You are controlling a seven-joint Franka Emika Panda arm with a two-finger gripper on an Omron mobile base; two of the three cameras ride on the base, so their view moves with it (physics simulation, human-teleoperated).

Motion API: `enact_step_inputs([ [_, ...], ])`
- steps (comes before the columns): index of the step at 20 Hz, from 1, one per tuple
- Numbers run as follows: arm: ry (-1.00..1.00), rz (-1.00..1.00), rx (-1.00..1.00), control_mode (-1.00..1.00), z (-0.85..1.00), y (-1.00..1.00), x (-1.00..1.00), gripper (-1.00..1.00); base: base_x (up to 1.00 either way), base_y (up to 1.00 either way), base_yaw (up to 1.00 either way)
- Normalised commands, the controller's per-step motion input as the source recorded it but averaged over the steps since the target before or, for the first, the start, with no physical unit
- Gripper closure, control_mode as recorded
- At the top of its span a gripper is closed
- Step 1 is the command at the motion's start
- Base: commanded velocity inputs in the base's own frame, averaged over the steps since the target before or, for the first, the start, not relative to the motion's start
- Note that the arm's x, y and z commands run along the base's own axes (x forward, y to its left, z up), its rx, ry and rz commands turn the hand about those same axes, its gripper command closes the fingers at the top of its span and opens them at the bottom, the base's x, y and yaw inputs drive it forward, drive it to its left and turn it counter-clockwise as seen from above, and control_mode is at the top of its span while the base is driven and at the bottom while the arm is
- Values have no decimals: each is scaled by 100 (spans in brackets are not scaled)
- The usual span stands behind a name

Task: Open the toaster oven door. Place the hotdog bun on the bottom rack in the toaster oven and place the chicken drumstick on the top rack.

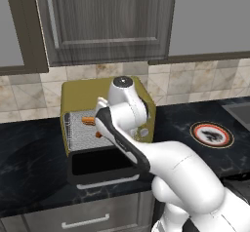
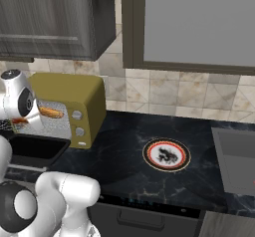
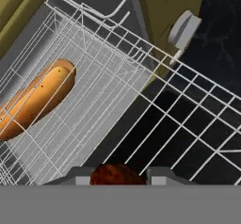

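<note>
Gripper (image 3: 117,177) at bottom centre of hand view, clamped on chicken drumstick (image 3: 117,174), over wire rack (image 3: 155,119) of toaster oven (image 1: 80,93); hotdog bun (image 3: 35,100) at left on mesh; early release risks wrong rack, or roll onto dropped toaster oven door (image 1: 100,166).

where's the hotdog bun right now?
The hotdog bun lies on a wire rack inside the open toaster oven; in the hand view it sits at the left, in the left base view just left of the arm.
</note>
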Motion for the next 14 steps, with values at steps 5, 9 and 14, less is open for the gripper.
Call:
enact_step_inputs([
  [5, 12, 4, 2, -100, -21, 33, 8, 100, 0, 0, 0],
  [9, 7, 0, 0, -100, -13, 22, 9, 100, 0, 0, 0],
  [14, 1, -2, 0, -100, -6, 11, 2, 100, 0, 0, 0],
])
